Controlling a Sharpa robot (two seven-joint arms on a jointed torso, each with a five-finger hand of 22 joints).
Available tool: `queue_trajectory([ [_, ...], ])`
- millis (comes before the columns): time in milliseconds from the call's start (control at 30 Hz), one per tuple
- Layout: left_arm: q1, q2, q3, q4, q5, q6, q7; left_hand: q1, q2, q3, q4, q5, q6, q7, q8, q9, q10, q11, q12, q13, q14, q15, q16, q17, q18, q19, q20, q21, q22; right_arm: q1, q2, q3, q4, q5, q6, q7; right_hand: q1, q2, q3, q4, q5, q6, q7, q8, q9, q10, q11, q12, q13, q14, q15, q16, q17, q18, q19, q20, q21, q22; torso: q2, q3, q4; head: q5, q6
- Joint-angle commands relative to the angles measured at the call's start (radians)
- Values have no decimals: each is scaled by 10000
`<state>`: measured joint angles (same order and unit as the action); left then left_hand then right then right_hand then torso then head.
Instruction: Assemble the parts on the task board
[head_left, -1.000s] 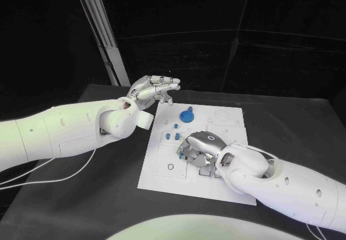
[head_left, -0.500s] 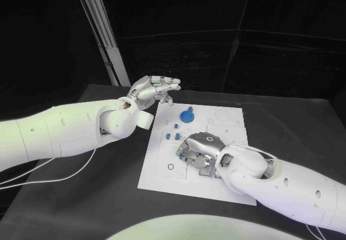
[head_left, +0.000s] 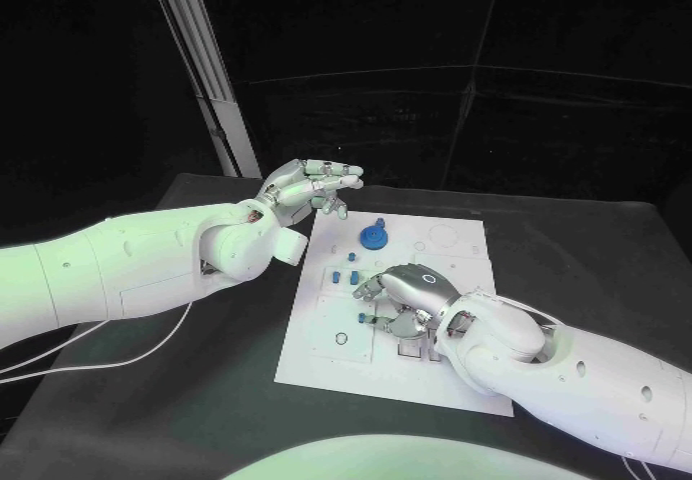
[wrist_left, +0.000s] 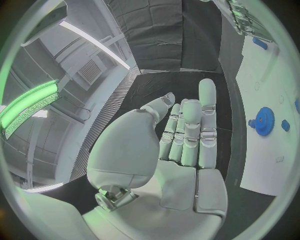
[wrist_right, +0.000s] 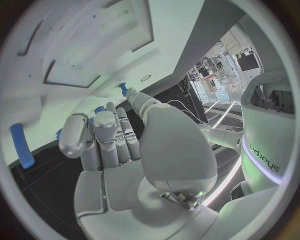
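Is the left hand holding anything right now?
No. The left hand is empty: its fingers lie straight and apart over a bare palm, beside the board.

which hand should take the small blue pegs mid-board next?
Probably right. The right hand is down over the task board beside the small blue pegs; the left hand is raised beyond the board's far edge, holding nothing.

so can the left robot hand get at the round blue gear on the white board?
Probably yes: the left robot hand hovers open beside the round blue gear, with nothing between.
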<state>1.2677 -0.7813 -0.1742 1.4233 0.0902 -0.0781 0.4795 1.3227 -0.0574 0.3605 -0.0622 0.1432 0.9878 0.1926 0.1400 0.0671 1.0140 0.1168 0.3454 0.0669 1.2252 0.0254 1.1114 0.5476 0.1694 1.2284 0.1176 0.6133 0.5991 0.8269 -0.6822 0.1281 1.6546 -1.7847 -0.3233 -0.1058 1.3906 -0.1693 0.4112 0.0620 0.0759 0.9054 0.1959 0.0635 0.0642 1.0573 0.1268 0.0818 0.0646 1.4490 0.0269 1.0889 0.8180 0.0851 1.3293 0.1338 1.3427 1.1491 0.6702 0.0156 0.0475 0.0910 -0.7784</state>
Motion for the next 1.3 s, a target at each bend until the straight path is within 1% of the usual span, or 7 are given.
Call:
queue_trajectory([
  [33,13,33,6,-39,30,346,-217,-115,-11,44,17,27,-104,13,-70,-17,-111,13,46,-11,-111,19,-60,-34,114,-27,36,-64,-19,12,-220,3,243,545,-1112,524,33,187,-62,-1,9,283,57,129,70,172,-5,208,34,-35,44,-22,31,80,-9,13,-8,48,-22,7,-33,0,93],
  [233,10,26,3,-88,30,368,-248,-121,-11,42,18,26,-121,20,-70,-15,-135,20,48,-10,-118,25,-55,-32,113,-31,41,-73,-25,37,-997,23,861,1240,-1253,608,77,230,-54,14,129,571,-22,195,93,410,-84,398,18,32,-9,124,188,51,96,-22,83,193,-66,9,-67,-112,215],
  [433,6,19,-3,-108,30,346,-234,-114,-6,46,13,28,-127,20,-68,-14,-144,21,52,-9,-116,28,-44,-17,114,-33,43,-77,-28,174,-1680,384,1120,1353,-385,63,-73,39,-278,73,218,567,-94,102,53,136,-88,302,-30,-100,-17,-222,-324,120,-107,-27,-117,-150,-109,12,-97,-265,364],
  [533,-1,16,-8,-109,30,345,-222,-100,2,55,3,30,-132,19,-63,-11,-153,20,61,-6,-110,29,-27,6,115,-31,45,-80,-31,302,-1907,486,1120,983,49,-249,-133,-118,-762,68,427,122,-302,-19,-4,-553,-137,-10,-28,-173,-30,-514,-710,180,-282,-27,-324,-459,-106,22,-100,-332,434],
  [633,-7,16,-14,-111,30,365,-245,-88,10,62,-6,32,-136,19,-57,-9,-158,19,70,-3,-49,27,53,158,118,-22,46,-78,-32,421,-2100,545,1079,498,457,-617,90,51,-1601,101,443,6,-391,-6,18,-1015,-154,-101,-6,-111,-34,-639,-887,192,-299,-30,-417,-568,-89,15,-77,-392,485],
  [833,-11,27,-28,-110,30,409,-305,-66,14,69,-35,30,-150,18,-30,0,-180,17,114,6,90,22,220,373,125,46,48,-49,-25,487,-2281,576,941,-123,940,-1050,417,193,-2186,178,456,159,-479,11,33,-1159,-224,-35,-4,-134,-78,-931,-1273,237,-412,-72,-599,-818,-86,1,-62,-464,517],
  [1300,-11,28,-36,-130,30,241,-300,43,53,142,-124,43,-157,10,16,10,-200,6,177,14,90,9,254,327,132,85,40,-32,-21,505,-2137,584,645,-536,1293,-1592,918,783,-1958,282,6,510,-432,24,32,-690,-144,291,-8,-48,-34,-961,-1329,224,-326,-40,-624,-823,-91,-7,-62,-567,492],
])
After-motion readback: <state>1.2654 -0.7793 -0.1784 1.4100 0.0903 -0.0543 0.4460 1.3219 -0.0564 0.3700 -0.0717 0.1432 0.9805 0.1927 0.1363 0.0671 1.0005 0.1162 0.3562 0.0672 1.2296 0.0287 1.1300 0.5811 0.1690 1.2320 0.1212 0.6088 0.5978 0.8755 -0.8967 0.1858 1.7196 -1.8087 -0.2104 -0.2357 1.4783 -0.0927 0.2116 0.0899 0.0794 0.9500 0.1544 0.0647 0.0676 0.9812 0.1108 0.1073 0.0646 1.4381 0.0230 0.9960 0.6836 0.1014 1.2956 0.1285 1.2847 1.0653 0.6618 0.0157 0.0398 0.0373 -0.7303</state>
